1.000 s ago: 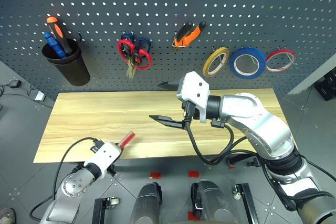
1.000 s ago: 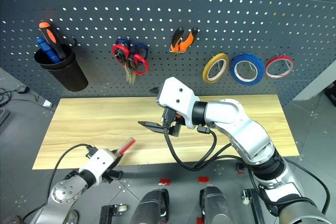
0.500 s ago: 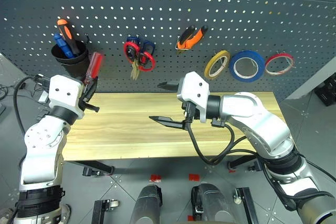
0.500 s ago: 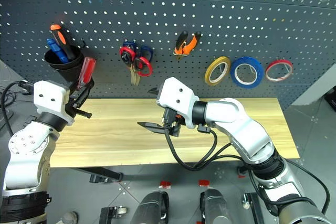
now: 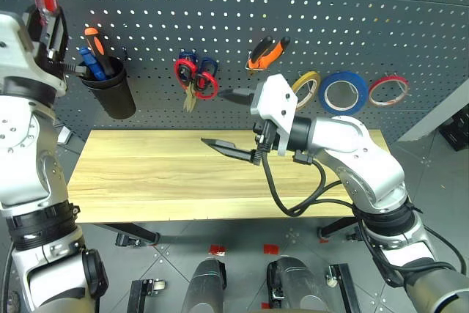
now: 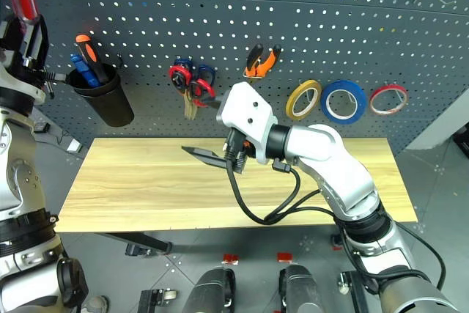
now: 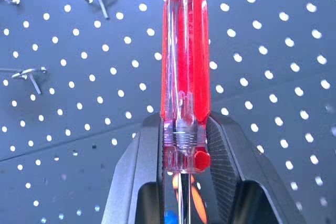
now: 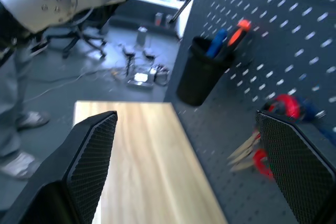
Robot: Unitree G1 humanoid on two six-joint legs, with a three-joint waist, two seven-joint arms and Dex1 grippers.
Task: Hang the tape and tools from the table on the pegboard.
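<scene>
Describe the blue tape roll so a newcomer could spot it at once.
Look at the dark grey pegboard behind the wooden table. Three rolls hang at its right; the blue tape is the middle one, wider than the yellow roll and thin red roll.

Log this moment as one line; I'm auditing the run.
left claw: shut on screwdriver, at pegboard | right claw: open, over table

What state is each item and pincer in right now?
Screwdriver: clamped in left pincer, handle up, near pegboard.
Left pincer: shut on screwdriver.
Right pincer: open, empty, above table.
Pliers: hung.
Blue tape: hung.
Yellow tape: hung.
Red tape: hung.
Scissors: hung.
Black cup: on board, holding tools.
</scene>
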